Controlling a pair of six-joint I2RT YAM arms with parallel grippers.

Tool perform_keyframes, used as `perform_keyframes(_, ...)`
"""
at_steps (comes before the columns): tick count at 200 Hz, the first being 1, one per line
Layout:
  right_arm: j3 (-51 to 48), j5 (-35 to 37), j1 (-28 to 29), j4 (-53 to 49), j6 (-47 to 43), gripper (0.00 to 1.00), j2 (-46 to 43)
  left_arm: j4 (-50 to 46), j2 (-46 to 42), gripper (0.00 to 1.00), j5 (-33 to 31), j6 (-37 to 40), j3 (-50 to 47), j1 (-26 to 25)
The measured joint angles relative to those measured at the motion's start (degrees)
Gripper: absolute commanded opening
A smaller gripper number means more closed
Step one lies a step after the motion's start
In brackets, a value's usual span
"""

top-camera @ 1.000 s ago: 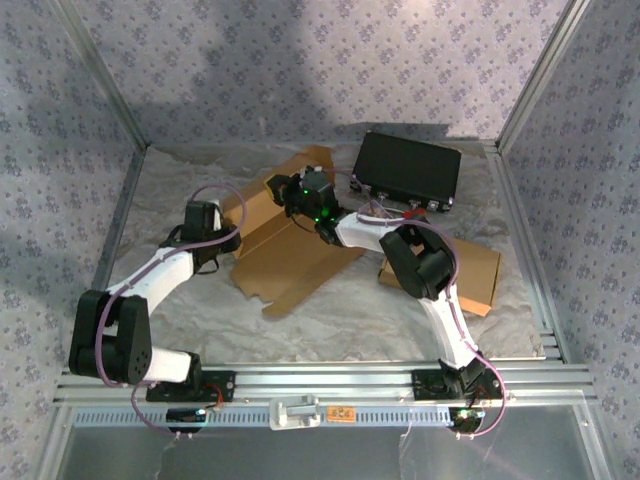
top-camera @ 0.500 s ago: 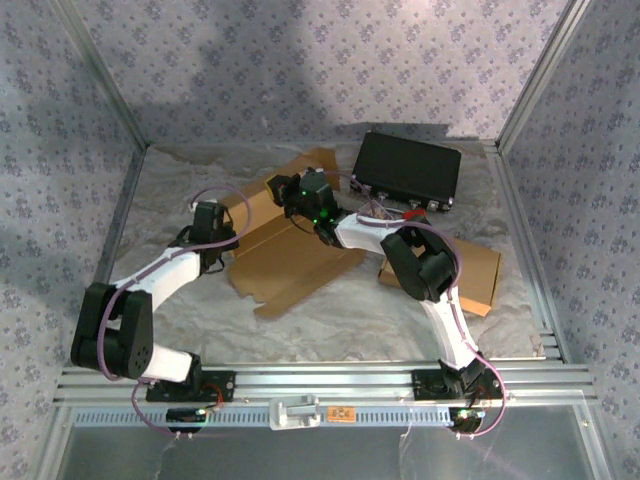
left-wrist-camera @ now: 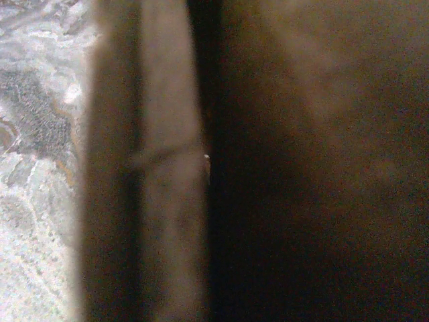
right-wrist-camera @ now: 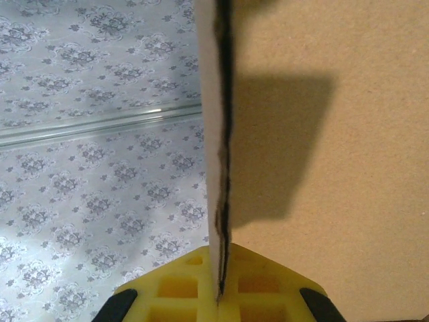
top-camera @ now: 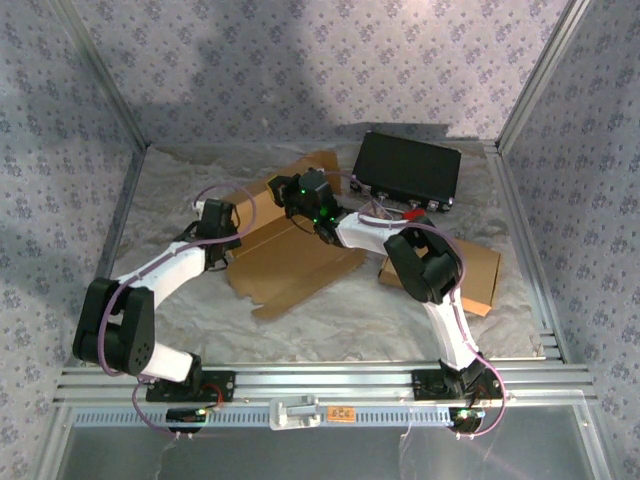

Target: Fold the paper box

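Since a second ago the left fingers (top-camera: 227, 242) have swung in against the left edge of the paper box (top-camera: 290, 262) and have closed from part-open to shut; the left wrist view is a close brown blur of cardboard (left-wrist-camera: 301, 168), so whether they pinch that edge cannot be told. The box lies mostly flat at mid-surface, and its near corner has slid slightly leftward. At its far side a flap stands up, clamped edge-on between the yellow pads (right-wrist-camera: 174, 295) of the right fingers (top-camera: 288, 192), which are shut on it. A second cardboard sheet (top-camera: 480, 275) lies flat to the right under the right arm, apart from the box. A black case (top-camera: 408, 168) sits at the back right, near the raised flap. Crinkled white surface (top-camera: 330, 325) lies bare in front of the box, up to the metal rail (top-camera: 330, 378).
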Motion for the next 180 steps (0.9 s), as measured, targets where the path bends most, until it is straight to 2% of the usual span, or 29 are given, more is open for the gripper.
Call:
perform_keyframes(11, 0.0, 0.0, -0.13, -1.4, -0.02, 0.14, -0.63, -2.12, 0.44, 0.0, -0.02, 0.04, 1.6, -0.13)
perform_keyframes(49, -0.02, -1.03, -1.29, -6.14, -0.9, 0.46, -2.56, -7.63, 1.38, 0.0, 0.7, 1.6, 6.91, -0.11)
perform_keyframes(67, -0.04, -1.11, -2.05, -8.85, -2.34, 0.56, -4.11, -8.9, 1.38, 0.0, 1.66, 2.49, 8.46, -0.11)
perform_keyframes(122, 0.02, -2.05, -6.05, -20.31, -11.61, 0.69, -15.78, -13.92, 1.44, 0.0, 7.93, 6.34, 13.31, 2.49)
perform_keyframes(147, 1.86, -2.4, -9.4, -28.79, -16.81, 0.66, -21.18, -16.63, 1.92, 0.0, 12.44, 7.89, 18.1, 5.16)
perform_keyframes(180, 13.35, -1.97, -14.45, -45.09, -25.49, 0.62, -22.47, -20.7, 3.69, 0.0, 15.69, 8.7, 22.99, 6.54)
